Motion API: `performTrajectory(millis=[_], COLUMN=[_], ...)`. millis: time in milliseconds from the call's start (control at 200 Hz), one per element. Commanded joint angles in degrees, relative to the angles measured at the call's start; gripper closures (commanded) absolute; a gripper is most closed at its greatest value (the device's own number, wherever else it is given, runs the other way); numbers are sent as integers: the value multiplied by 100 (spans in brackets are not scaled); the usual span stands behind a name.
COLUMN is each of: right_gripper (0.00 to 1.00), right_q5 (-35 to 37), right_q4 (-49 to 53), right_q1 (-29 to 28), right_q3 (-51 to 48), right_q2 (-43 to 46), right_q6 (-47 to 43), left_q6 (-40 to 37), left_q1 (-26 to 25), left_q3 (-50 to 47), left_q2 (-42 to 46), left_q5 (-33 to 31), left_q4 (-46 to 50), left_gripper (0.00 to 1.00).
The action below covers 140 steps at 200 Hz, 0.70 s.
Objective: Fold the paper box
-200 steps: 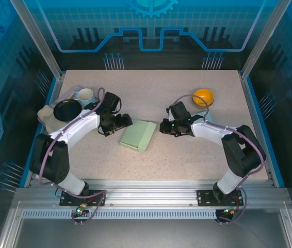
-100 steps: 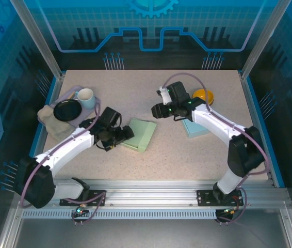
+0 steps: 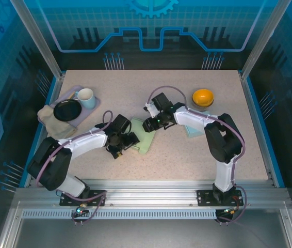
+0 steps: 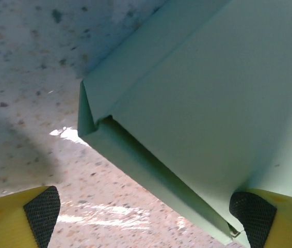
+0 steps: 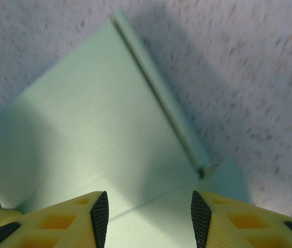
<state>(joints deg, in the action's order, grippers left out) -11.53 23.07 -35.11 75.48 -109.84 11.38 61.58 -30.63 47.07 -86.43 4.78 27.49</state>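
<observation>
The paper box [image 3: 146, 140] is pale mint green; the tabletop [image 3: 187, 165] is beige, speckled brown. Toward its far right corner is an orange bowl [image 3: 203, 96], and near its left edge are a black plate [image 3: 66, 110] and a white mug [image 3: 85, 96]. The gripper fingers [image 5: 58, 225] are yellow with black cross-hatched pads [image 4: 249, 209].

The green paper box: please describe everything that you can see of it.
The paper box is pale green, matt card, mostly flat, lying askew near the middle of the speckled table. Narrow flaps along its edges are folded over; at one corner a flap stands up slightly. The left tool is open, straddling its near corner, one pad at its edge. The right tool is open above its top face; whether it touches cannot be told.
</observation>
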Motion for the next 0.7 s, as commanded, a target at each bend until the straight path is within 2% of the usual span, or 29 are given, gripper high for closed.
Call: performTrajectory(millis=[0,100,300,415,500,695], right_gripper=[52,51,51,49,47,46], right_q5=[-191,-253,-912,-581,-215,-259], right_q4=[-4,-47,-379,-114,193,222], right_q1=[-86,-116,-158,-99,67,374], right_q3=[-323,-629,-1116,-999,-700,137], right_q2=[256,488,1128,1366,1282,475], right_q6=[248,358,836,833,530,200], left_q6=[-14,-293,-1202,-1559,-1587,-1747], left_q1=[50,133,621,799,811,831], left_q3=[323,679,1296,1489,1486,1554], left_q2=[-258,-495,-969,-1151,-1162,-1377], left_q5=[-77,-217,-305,-286,-302,-240], left_q4=[-126,108,494,707,755,750], left_gripper=[8,8,8,7,7,8])
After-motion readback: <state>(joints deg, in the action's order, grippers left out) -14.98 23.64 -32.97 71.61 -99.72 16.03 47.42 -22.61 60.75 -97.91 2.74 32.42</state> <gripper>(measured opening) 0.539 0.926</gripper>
